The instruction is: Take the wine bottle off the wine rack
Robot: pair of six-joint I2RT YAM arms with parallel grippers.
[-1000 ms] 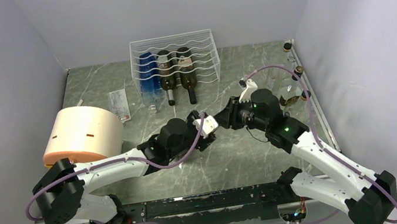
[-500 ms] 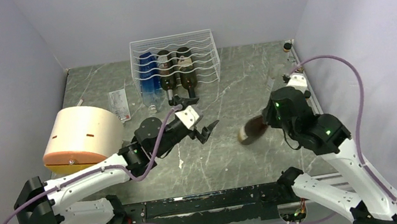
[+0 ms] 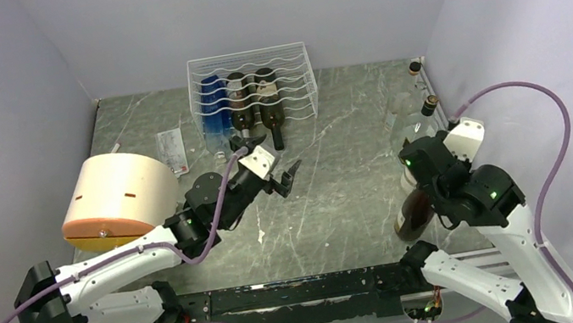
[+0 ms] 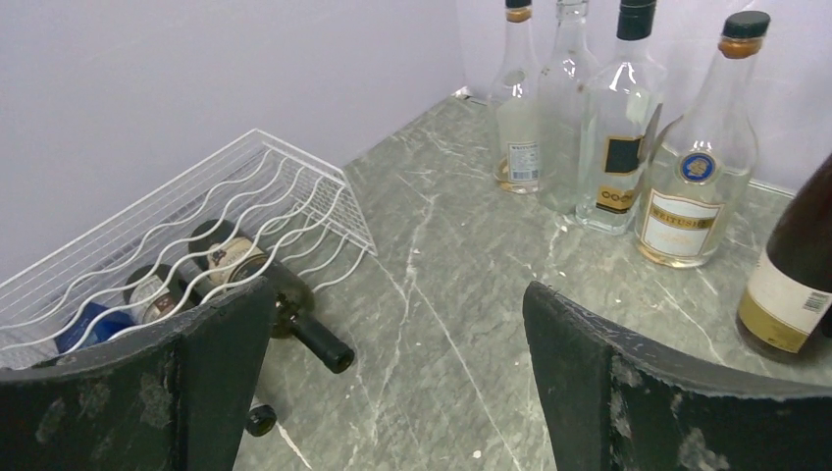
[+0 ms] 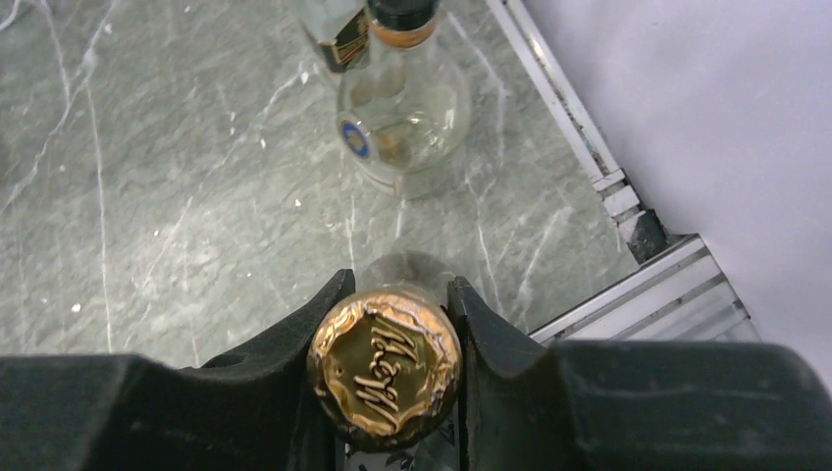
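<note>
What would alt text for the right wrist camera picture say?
The right gripper clamps the gold-foil top of a wine bottle, seen from above. Beyond it, a clear bottle stands on the grey marble table.

The wine bottle [image 3: 409, 213] well apart from the wine rack [image 3: 253, 89]
Dark glass, gold foil cap, about upright at the near right, neck clamped in the right gripper [image 5: 396, 339]; the white wire rack stands at the far side

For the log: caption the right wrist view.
Right hand grips a gold-capped wine bottle over the table, clear bottle beyond.
</note>
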